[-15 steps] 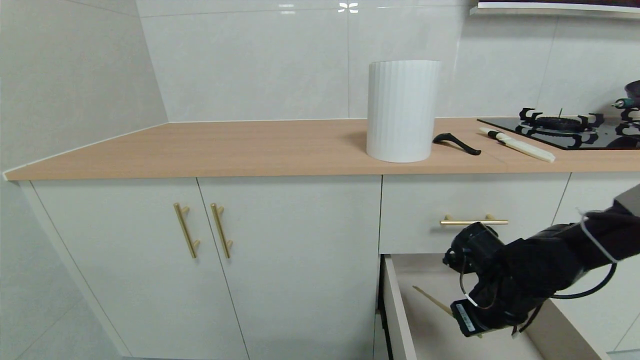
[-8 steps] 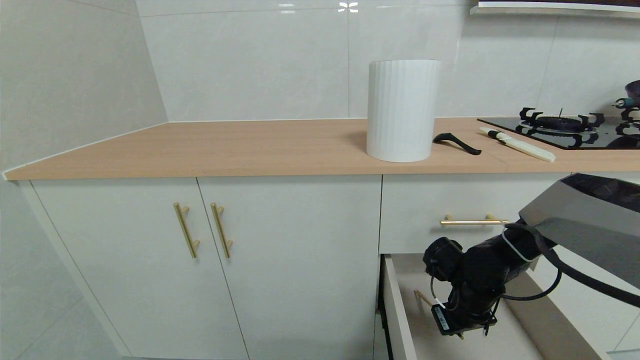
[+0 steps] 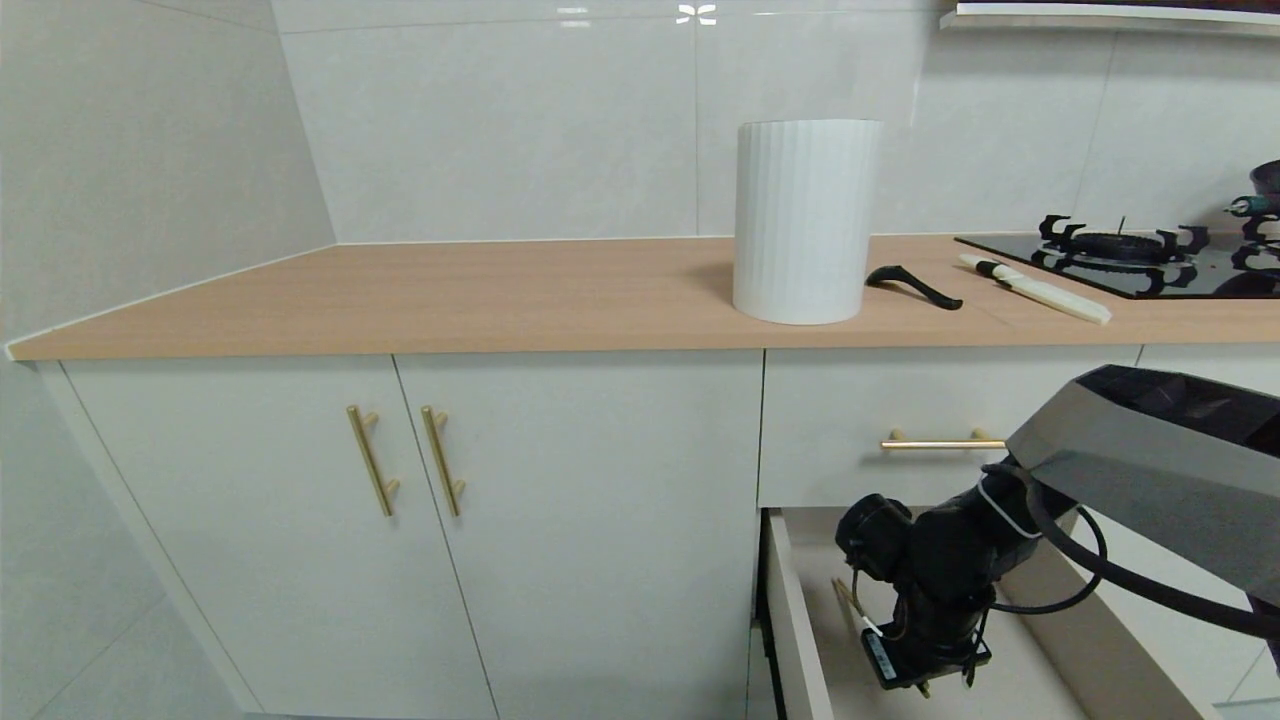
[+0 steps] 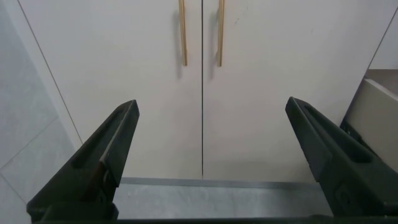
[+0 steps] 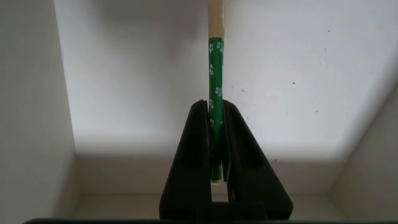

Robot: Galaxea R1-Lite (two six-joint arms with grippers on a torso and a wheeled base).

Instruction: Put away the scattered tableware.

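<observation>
My right gripper (image 3: pixel 925 680) reaches down into the open drawer (image 3: pixel 800 640) under the counter and is shut on a chopstick (image 5: pixel 215 68) with a green patterned end and a pale wooden shaft. In the head view the chopstick (image 3: pixel 846 598) pokes out toward the drawer's back left. On the countertop (image 3: pixel 450 300) lie a black-handled utensil (image 3: pixel 915 285) and a cream knife (image 3: pixel 1035 289). My left gripper (image 4: pixel 205 155) hangs open in front of the cupboard doors (image 4: pixel 202 81), with nothing between its fingers.
A tall white ribbed container (image 3: pixel 803 220) stands on the counter. A gas hob (image 3: pixel 1140 255) sits at the far right. The closed drawer above has a gold handle (image 3: pixel 945 442). The double doors carry two gold handles (image 3: pixel 405 460).
My right arm has swung left and lower into the drawer, carrying the chopstick with it. The left gripper was open earlier too and has not moved.
</observation>
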